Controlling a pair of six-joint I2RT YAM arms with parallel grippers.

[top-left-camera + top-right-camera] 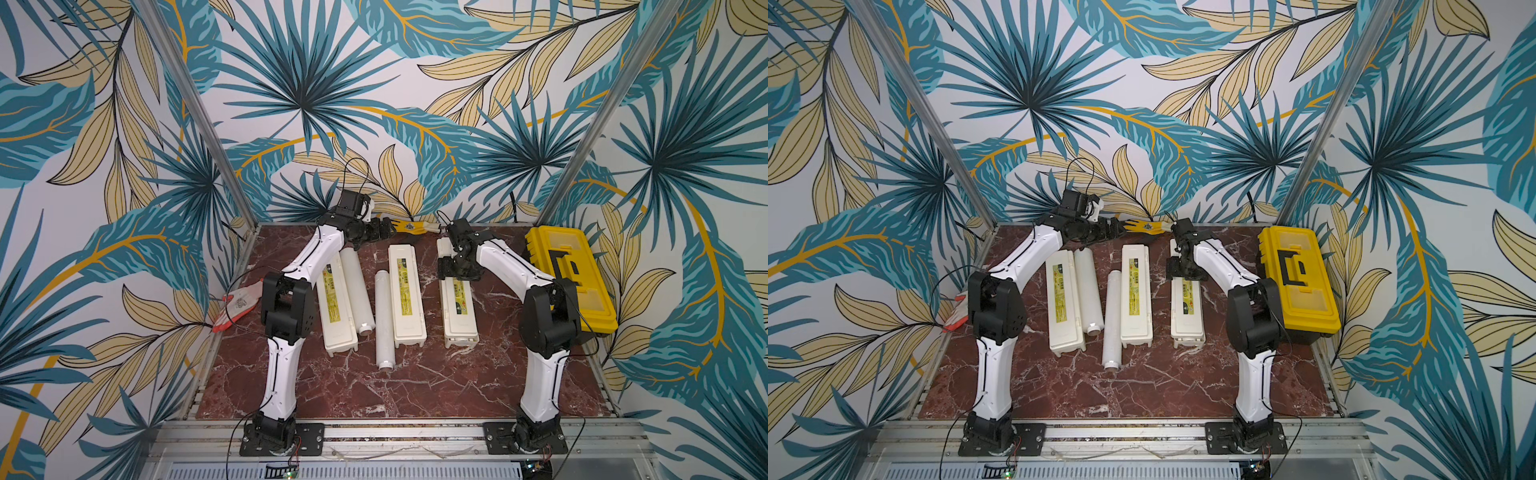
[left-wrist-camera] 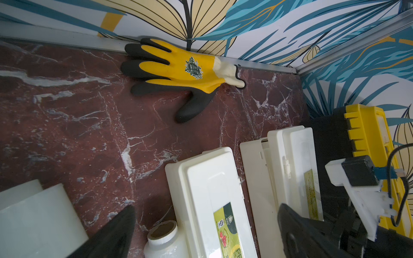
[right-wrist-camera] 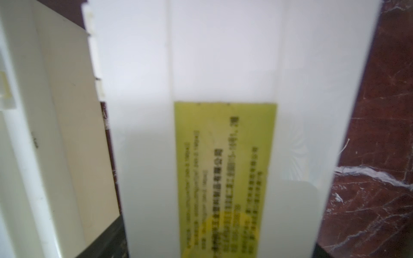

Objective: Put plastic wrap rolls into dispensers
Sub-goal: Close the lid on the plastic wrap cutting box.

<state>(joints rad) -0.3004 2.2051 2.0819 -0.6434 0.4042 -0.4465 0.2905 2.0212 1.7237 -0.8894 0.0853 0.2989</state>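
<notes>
- Red-marble tabletop (image 1: 332, 390) between leaf-papered walls. Both top views show three dispensers: left dispenser (image 1: 336, 307), middle dispenser (image 1: 405, 295) and right dispenser (image 1: 459, 316). The first two have their lids down.
- Only two plastic wrap rolls show, both loose on the marble: the far roll (image 1: 357, 286) just beside the left dispenser, and the near roll (image 1: 383, 320) just beside the middle dispenser. No third roll is visible.
- Also there: one yellow toolbox (image 1: 569, 274), one yellow work glove (image 1: 411, 226) and one red-and-white glove (image 1: 237, 307).
- My judgement: no loading is visibly finished, and at least two rolls remain.
- Left wrist view: the left gripper (image 2: 206, 207) is spread wide and empty above the back of the middle dispenser.
- Right wrist view: the right gripper (image 3: 216, 248) straddles the right dispenser's labelled lid, with a cream trough beside it. I cannot tell whether it pinches.
</notes>
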